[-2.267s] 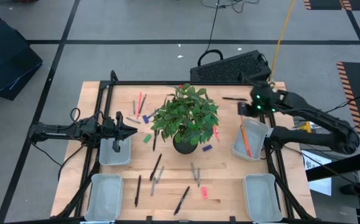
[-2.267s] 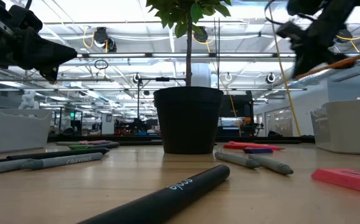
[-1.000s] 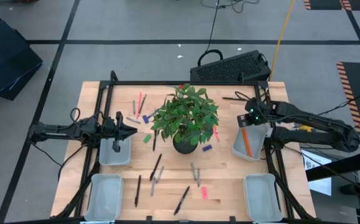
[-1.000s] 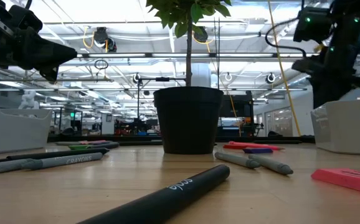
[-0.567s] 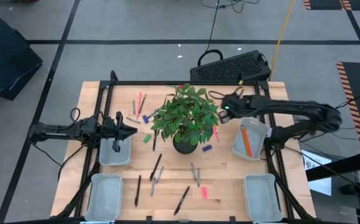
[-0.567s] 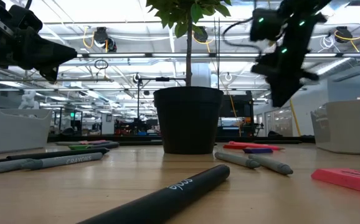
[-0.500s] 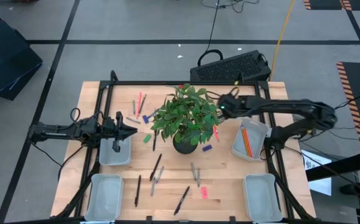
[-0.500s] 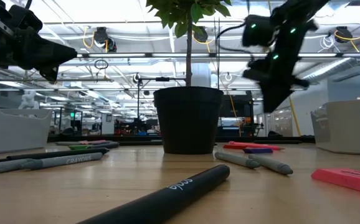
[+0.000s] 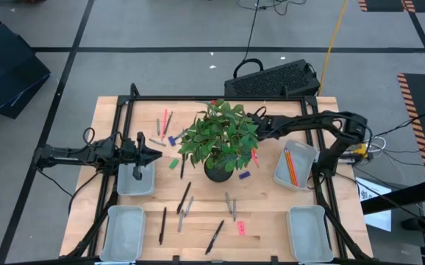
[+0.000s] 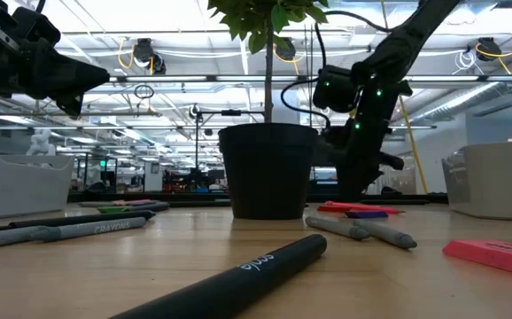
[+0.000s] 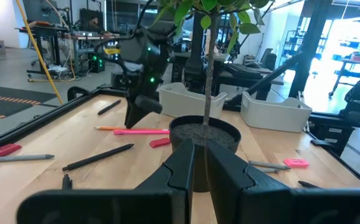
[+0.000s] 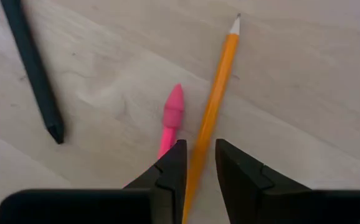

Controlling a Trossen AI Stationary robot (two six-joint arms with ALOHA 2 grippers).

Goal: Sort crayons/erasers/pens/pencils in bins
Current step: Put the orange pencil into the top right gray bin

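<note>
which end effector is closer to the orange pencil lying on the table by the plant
Right. The right end effector hangs directly over the orange pencil, its fingers straddling it. The left end effector sits over a bin on the far side of the plant.

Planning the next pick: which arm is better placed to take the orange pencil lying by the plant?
Right. The right gripper hangs directly over the orange pencil, fingers either side. The left gripper waits across the plant, above a bin.

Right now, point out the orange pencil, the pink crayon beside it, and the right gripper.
orange pencil (image 12: 216,99), right wrist view, middle of its shaft.
pink crayon (image 12: 171,115), right wrist view, its upper body near the tip.
right gripper (image 12: 200,163), right wrist view, midway between its fingertips, over the pencil.
</note>
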